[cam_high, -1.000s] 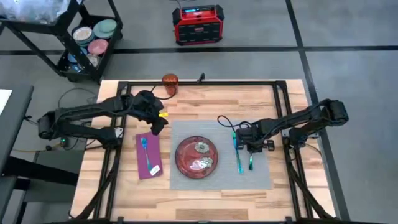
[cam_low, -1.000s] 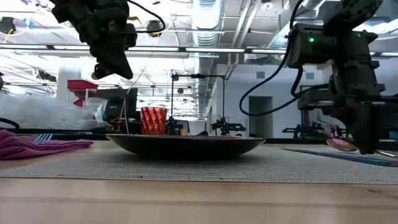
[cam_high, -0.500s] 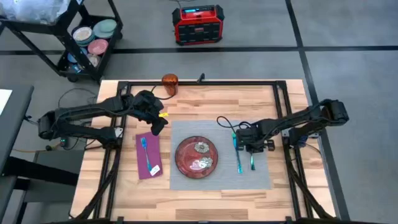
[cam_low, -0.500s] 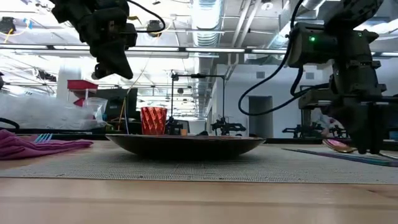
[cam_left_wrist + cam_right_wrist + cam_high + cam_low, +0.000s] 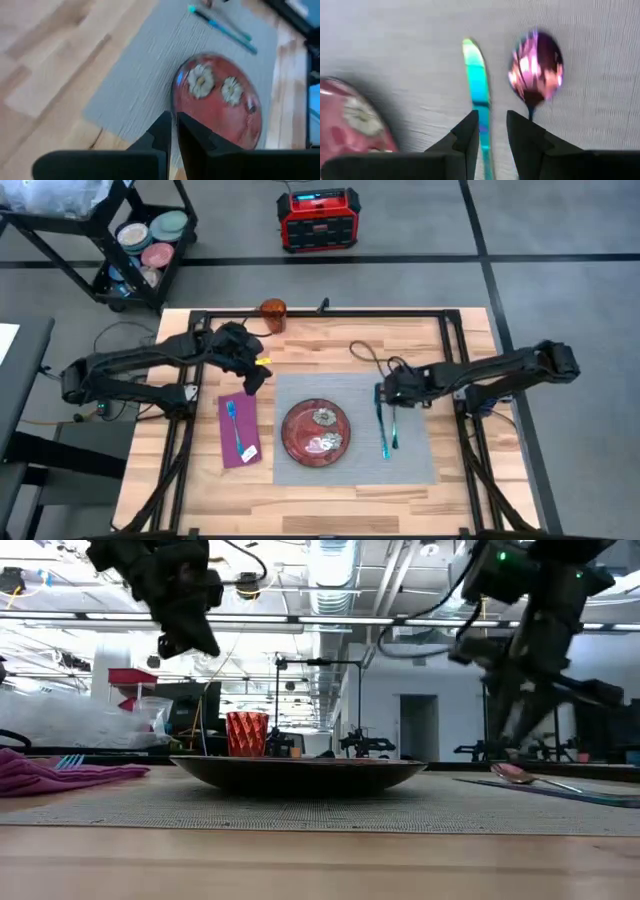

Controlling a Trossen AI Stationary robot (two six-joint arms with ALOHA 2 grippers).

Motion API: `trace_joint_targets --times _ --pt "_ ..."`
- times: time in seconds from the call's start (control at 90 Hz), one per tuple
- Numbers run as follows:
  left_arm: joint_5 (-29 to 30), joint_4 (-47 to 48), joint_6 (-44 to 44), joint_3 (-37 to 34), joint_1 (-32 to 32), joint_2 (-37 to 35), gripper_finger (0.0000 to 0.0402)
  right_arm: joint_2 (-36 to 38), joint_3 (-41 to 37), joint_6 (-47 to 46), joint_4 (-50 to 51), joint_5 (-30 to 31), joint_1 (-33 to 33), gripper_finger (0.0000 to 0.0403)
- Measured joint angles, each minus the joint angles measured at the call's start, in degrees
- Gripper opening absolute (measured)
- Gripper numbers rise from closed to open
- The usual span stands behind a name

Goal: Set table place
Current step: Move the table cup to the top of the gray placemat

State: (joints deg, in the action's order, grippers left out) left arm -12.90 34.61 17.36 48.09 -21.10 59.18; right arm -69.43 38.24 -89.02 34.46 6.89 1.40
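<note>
The place setting lies mid-worktop (image 5: 330, 345): grey placemat (image 5: 300, 385), red plate (image 5: 316, 431) on its left half, purple napkin (image 5: 240, 430) with the blue fork (image 5: 236, 430) just beside the mat, orange cup (image 5: 273, 315) near the far edge. My right fingers (image 5: 492, 131) hover over the teal knife (image 5: 479, 107) and pink spoon (image 5: 536, 67), slightly parted, holding nothing. My left fingers (image 5: 174, 131) hang above the mat's corner beside the plate, nearly pressed together and empty
</note>
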Motion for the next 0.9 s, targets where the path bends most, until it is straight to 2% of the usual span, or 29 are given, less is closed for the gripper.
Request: trace_joint_targets --times 0.144,0.289,0.367,0.467,0.544,0.7,0.844,0.9 --pt "0.2 -1.5 0.5 -0.9 0.0 1.4 0.0011 3.9 0.0 5.0 0.0 -0.4 3.9 0.0088" --pt "0.9 -0.9 0.2 -1.6 0.5 5.0 0.0011 4.4 0.0 10.2 -3.2 -1.1 6.4 0.0088" --pt "3.6 -2.9 -1.7 -1.6 0.8 7.1 0.0011 3.3 0.0 15.7 -7.5 -2.1 9.3 0.0087" --pt "7.7 -8.2 -6.2 -0.3 -1.2 9.6 0.0011 1.5 0.4 21.9 -10.9 -7.4 14.6 0.0086" --pt "10.0 -9.2 -8.8 2.4 -3.9 12.3 0.0011 0.4 1.7 26.3 -12.4 -10.0 17.6 0.0086" --pt "17.3 -3.8 -15.1 11.9 -10.3 17.1 0.0011 -0.2 4.3 34.5 -12.3 -11.4 21.8 0.0086" --pt "18.6 4.6 -25.3 19.6 -15.4 21.6 0.0011 -0.2 5.0 38.6 -12.1 -13.3 25.0 0.0086" --pt "17.6 8.0 -25.9 22.3 -17.1 23.8 0.0012 -0.2 5.1 39.7 -12.3 -13.6 25.7 0.0086"
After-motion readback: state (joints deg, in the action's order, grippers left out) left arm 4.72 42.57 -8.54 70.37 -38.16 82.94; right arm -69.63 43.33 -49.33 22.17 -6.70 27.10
